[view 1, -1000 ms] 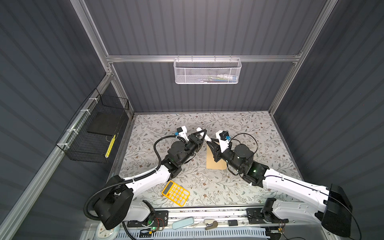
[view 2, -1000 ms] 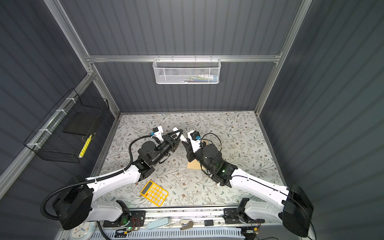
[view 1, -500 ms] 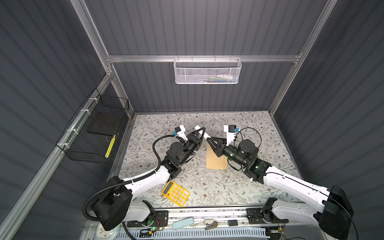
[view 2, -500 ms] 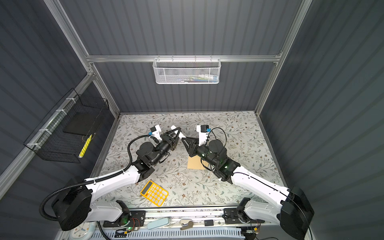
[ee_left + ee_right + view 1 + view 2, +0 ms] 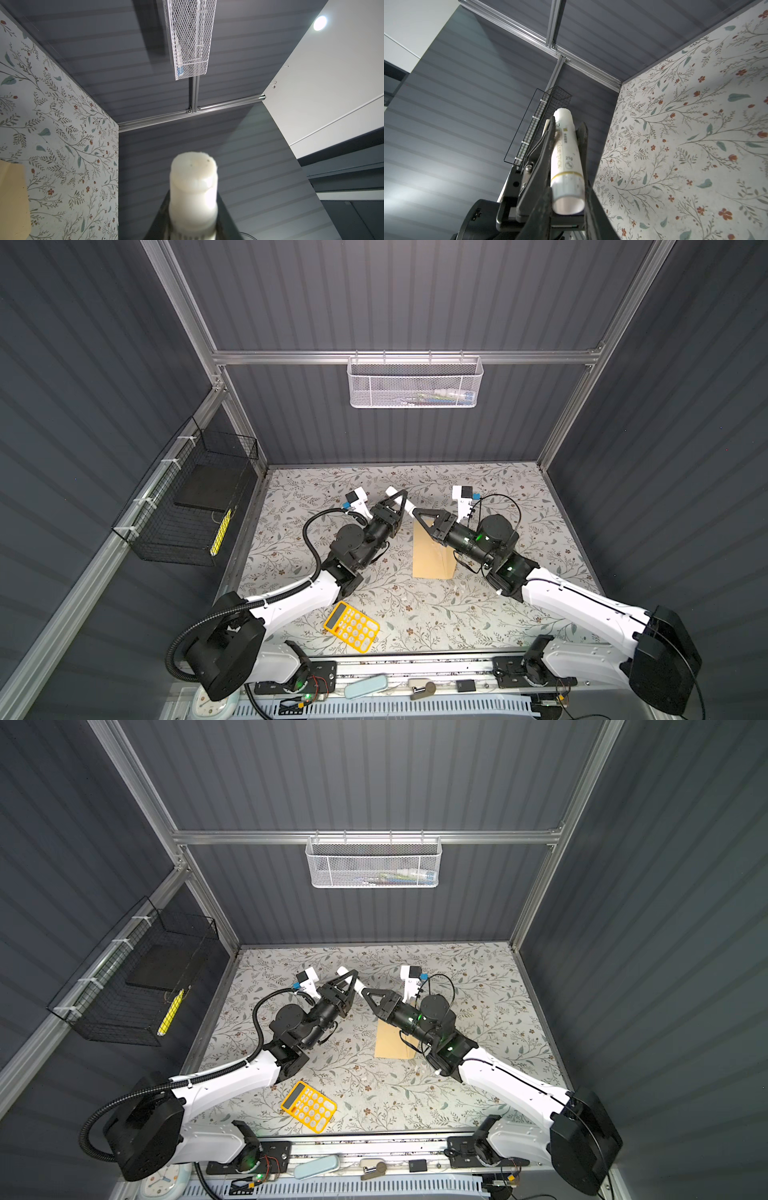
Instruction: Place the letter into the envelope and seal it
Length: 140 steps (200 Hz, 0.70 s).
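A white glue stick (image 5: 390, 490) (image 5: 564, 155) hangs in the air above the back half of the table. My left gripper (image 5: 400, 494) (image 5: 353, 974) is shut across its tube, and one end (image 5: 193, 166) sticks out past the fingers. My right gripper (image 5: 415, 512) (image 5: 568, 207) comes from the right, with both fingers against the gold-banded other end. The tan envelope (image 5: 430, 556) (image 5: 392, 1046) lies flat on the table under the right gripper, its far end covered by the arm. The letter shows in no view.
A yellow calculator (image 5: 351, 626) lies near the table's front edge. A black wire basket (image 5: 195, 506) hangs on the left wall. A white mesh basket (image 5: 415, 383) hangs on the back wall. Dark walls close in the floral table (image 5: 519, 614) on three sides.
The right gripper has swung from pointing mostly down over the envelope to pointing left, level with the glue stick's end. The left gripper has kept its hold and barely moved.
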Each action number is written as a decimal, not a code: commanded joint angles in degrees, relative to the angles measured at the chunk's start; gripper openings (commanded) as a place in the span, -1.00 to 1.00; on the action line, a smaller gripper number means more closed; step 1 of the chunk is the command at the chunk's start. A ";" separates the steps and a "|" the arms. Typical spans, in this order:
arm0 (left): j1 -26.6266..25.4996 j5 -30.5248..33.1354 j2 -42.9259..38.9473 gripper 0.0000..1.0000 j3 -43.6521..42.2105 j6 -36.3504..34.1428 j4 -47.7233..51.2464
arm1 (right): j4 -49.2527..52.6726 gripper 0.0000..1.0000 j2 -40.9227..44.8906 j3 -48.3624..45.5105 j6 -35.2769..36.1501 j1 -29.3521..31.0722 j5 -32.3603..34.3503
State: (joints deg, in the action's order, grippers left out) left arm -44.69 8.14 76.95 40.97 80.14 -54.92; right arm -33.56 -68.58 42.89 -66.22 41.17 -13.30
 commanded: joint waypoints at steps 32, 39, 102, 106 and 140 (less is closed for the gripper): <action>0.04 1.43 -0.30 -1.00 -0.08 -2.37 -2.60 | -2.12 -0.15 -1.51 1.87 -7.00 -1.53 -4.10; 0.08 1.52 -0.44 -1.00 -0.14 -2.37 -2.42 | -2.14 -0.09 -1.25 1.52 -6.91 -1.48 -4.06; 0.04 1.96 -0.48 -1.00 -0.08 -2.75 -1.67 | -5.19 0.18 -0.20 -0.77 -7.53 -1.52 -5.16; 0.04 1.94 -0.40 -1.00 -0.03 -2.71 -1.72 | -5.39 0.18 -0.32 -0.79 -7.60 -1.47 -5.30; 0.10 1.74 -0.04 -1.00 0.19 -2.71 -1.84 | -7.08 0.16 -1.17 -0.73 -8.23 -1.43 -6.91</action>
State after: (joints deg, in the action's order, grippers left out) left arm -44.69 9.28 77.06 40.97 79.02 -55.31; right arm -37.36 -69.82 42.41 -73.73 39.79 -17.74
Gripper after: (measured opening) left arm 0.271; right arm 0.584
